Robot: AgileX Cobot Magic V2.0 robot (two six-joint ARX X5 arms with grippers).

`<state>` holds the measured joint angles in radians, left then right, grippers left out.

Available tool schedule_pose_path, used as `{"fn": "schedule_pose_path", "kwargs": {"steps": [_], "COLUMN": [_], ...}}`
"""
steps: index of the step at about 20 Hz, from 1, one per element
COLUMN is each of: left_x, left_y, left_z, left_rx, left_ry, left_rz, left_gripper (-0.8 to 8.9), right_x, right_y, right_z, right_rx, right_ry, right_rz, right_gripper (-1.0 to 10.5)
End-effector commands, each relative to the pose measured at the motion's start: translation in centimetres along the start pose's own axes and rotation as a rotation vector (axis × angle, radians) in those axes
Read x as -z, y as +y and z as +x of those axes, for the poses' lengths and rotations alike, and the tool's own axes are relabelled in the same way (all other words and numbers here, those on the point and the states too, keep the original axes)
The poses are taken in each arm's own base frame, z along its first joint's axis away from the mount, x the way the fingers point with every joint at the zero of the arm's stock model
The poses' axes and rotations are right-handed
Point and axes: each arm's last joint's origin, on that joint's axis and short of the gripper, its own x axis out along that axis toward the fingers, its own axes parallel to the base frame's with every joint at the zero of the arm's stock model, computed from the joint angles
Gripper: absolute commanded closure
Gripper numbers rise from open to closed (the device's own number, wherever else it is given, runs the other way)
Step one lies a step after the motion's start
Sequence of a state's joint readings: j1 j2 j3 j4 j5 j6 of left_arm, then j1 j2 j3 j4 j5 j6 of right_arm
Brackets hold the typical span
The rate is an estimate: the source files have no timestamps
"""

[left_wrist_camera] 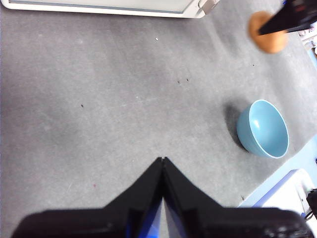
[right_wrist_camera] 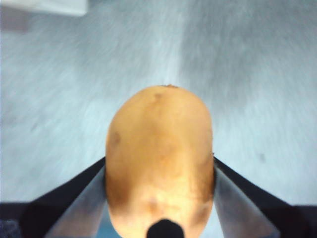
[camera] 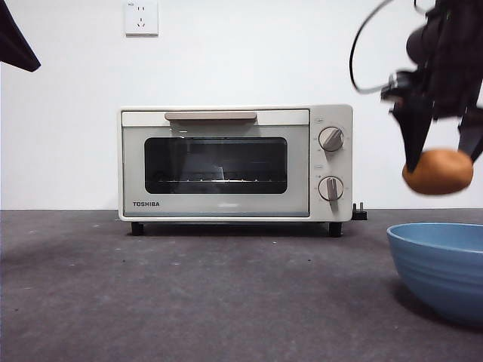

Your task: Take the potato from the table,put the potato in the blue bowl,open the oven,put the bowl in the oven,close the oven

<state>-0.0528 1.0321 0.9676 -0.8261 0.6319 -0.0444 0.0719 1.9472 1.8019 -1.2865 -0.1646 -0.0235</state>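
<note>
My right gripper (camera: 439, 162) hangs at the right of the front view, shut on the orange-brown potato (camera: 438, 171), which floats in the air a little above the blue bowl (camera: 441, 265). Up close in the right wrist view, the potato (right_wrist_camera: 159, 158) fills the space between the two jaws. The bowl (left_wrist_camera: 263, 129) stands empty on the dark grey table (camera: 189, 294), and the held potato (left_wrist_camera: 267, 33) shows beyond it in the left wrist view. The cream TOSHIBA oven (camera: 234, 162) stands at the back with its door closed. My left gripper (left_wrist_camera: 162, 161) is shut on nothing, high over the table.
A white wall with a socket (camera: 141, 16) rises behind the oven. A black tip of the waiting arm (camera: 15, 41) shows at the top left corner. Light blue and white items (left_wrist_camera: 292, 191) lie past the table's edge beside the bowl.
</note>
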Motion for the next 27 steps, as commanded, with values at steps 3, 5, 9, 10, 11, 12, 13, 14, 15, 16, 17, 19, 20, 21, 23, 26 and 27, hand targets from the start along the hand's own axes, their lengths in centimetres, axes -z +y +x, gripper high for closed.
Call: {"fn": "schedule_pose_path", "kwargs": {"steps": [3,5,9,10,11,12,13,14,15,16,17,19,20,21,23,26,27], "left_x": [0.0,0.0,0.0,0.0,0.0,0.0,0.0,0.0,0.0,0.0,0.0,0.0,0.0,0.0,0.0,0.0,0.0], "left_y": [0.0,0.0,0.0,0.0,0.0,0.0,0.0,0.0,0.0,0.0,0.0,0.0,0.0,0.0,0.0,0.0,0.0], "left_z": [0.1,0.1,0.1,0.1,0.1,0.1,0.1,0.1,0.1,0.1,0.1,0.1,0.1,0.1,0.1,0.1,0.1], "left_rx": [0.004,0.004,0.004,0.002,-0.003,-0.003,-0.003,-0.003,-0.003,-0.003,-0.003,-0.003,-0.003,-0.003,-0.003,-0.003,-0.003], "left_ry": [0.000,0.000,-0.001,-0.001,0.000,0.000,0.000,0.000,0.000,0.000,0.000,0.000,0.000,0.000,0.000,0.000,0.000], "left_rz": [0.017,0.018,0.024,0.024,0.024,0.024,0.028,0.033,0.039,0.043,0.043,0.043,0.042,0.042,0.042,0.043,0.043], "left_gripper": [8.18,8.18,8.18,8.18,8.18,8.18,8.18,8.18,8.18,8.18,8.18,8.18,8.18,8.18,8.18,8.18,8.18], "right_x": [2.5,4.2,9.4,11.0,12.7,14.3,15.9,17.4,18.8,20.0,21.1,22.6,23.0,23.3,23.4,22.9,22.7], "right_y": [0.8,1.3,2.1,2.3,2.5,2.6,2.8,2.8,2.9,2.9,3.0,3.0,2.9,2.8,2.5,2.0,1.9], "right_z": [-4.5,-7.0,-11.2,-11.7,-12.1,-12.2,-12.2,-12.0,-11.7,-11.3,-10.8,-9.6,-9.0,-8.1,-6.4,-3.8,-3.0], "right_rx": [0.012,0.015,0.004,-0.019,-0.048,-0.077,-0.103,-0.130,-0.157,-0.187,-0.230,-0.289,-0.291,-0.292,-0.300,-0.296,-0.289], "right_ry": [-0.039,-0.105,-0.221,-0.239,-0.254,-0.263,-0.271,-0.275,-0.277,-0.276,-0.271,-0.249,-0.236,-0.224,-0.221,-0.246,-0.264], "right_rz": [-0.017,-0.028,-0.042,-0.050,-0.063,-0.080,-0.102,-0.110,-0.121,-0.126,-0.135,-0.135,-0.131,-0.127,-0.126,-0.084,-0.066], "right_gripper": [9.5,9.5,9.5,9.5,9.5,9.5,9.5,9.5,9.5,9.5,9.5,9.4,9.4,9.4,9.5,9.5,9.5]}}
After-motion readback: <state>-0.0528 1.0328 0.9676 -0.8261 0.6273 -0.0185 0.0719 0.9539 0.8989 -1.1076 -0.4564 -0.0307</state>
